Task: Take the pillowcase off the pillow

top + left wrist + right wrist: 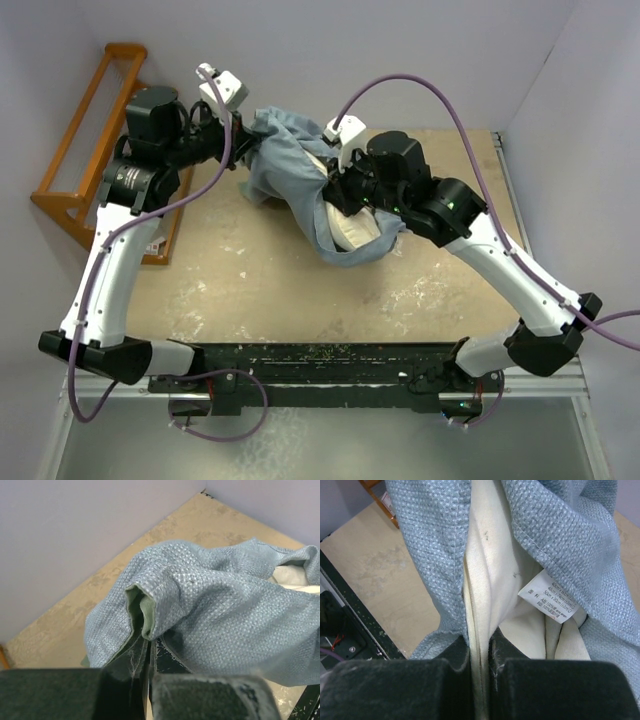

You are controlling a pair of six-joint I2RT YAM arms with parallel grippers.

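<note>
The blue-grey pillowcase hangs between my grippers above the table's back middle, partly round the cream pillow, whose end shows below it. My left gripper is shut on a fold of the pillowcase, its green lining showing at the pinch. My right gripper is shut on a fold of the pillow's cream cloth inside the open mouth of the pillowcase. A white care label hangs beside it.
An orange wooden rack stands at the table's left edge. Purple-grey walls close the back and sides. The black base rail runs along the near edge. The tan tabletop lies bare in front.
</note>
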